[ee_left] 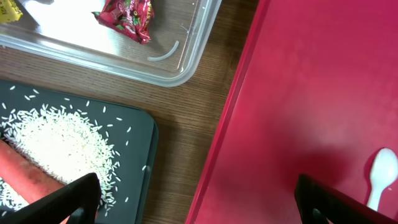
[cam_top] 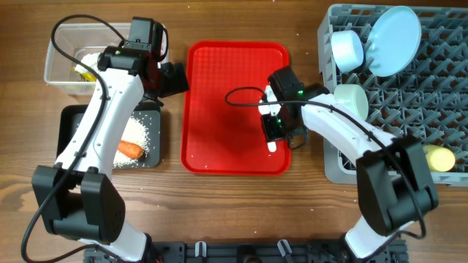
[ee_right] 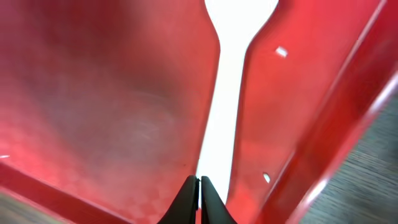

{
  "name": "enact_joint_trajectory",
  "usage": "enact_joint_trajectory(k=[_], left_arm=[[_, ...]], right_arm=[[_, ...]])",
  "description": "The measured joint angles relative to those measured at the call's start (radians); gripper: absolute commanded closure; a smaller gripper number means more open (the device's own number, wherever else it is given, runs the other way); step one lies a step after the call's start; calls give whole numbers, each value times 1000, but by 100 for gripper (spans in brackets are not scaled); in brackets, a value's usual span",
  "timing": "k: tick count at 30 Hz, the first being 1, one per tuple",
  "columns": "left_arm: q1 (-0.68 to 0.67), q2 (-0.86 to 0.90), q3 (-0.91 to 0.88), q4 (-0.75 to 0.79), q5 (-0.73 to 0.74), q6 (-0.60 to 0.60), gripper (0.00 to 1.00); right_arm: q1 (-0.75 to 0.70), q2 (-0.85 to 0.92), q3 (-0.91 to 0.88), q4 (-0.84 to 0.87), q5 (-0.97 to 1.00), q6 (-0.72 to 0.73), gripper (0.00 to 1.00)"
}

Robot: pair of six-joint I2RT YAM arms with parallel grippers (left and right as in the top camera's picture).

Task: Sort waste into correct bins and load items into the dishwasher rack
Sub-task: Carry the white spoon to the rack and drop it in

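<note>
The right pincer [ee_right: 199, 186] is clenched empty just above the very end of the thin white plastic spoon [ee_right: 227, 93], which lies on the flat red plastic tray [ee_right: 112, 106]. A pinch there may let the spoon swivel or drop on lifting, short of the grey pegged dishwasher rack [cam_top: 439, 95]. The left pincer [ee_left: 198, 190] hangs released above the brown wooden counter [ee_left: 180, 112]; no room shows beyond it.

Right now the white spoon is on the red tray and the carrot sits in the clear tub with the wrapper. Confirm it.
One thing is wrong: the carrot lies in the black tray, with the rice, as the overhead view shows. The white spoon is on the red tray, and the wrapper is in the clear tub.
</note>
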Motion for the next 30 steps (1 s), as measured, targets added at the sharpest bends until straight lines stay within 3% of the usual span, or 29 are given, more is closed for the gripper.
enact_joint_trajectory(k=[2, 5, 7, 17, 25, 30], left_arm=[[0, 0, 0, 0, 0, 0, 0], [0, 0, 0, 0, 0, 0, 0], [0, 0, 0, 0, 0, 0, 0], [0, 0, 0, 0, 0, 0, 0], [0, 0, 0, 0, 0, 0, 0], [0, 0, 0, 0, 0, 0, 0]], right_arm=[[-1, -54, 10, -5, 5, 5, 93], [-9, -109, 22, -5, 18, 26, 60], [-14, -103, 23, 20, 30, 52, 52], [-15, 132, 24, 252, 64, 148, 57], [-15, 161, 28, 345, 86, 137, 96], [-16, 165, 32, 349, 85, 131, 96]])
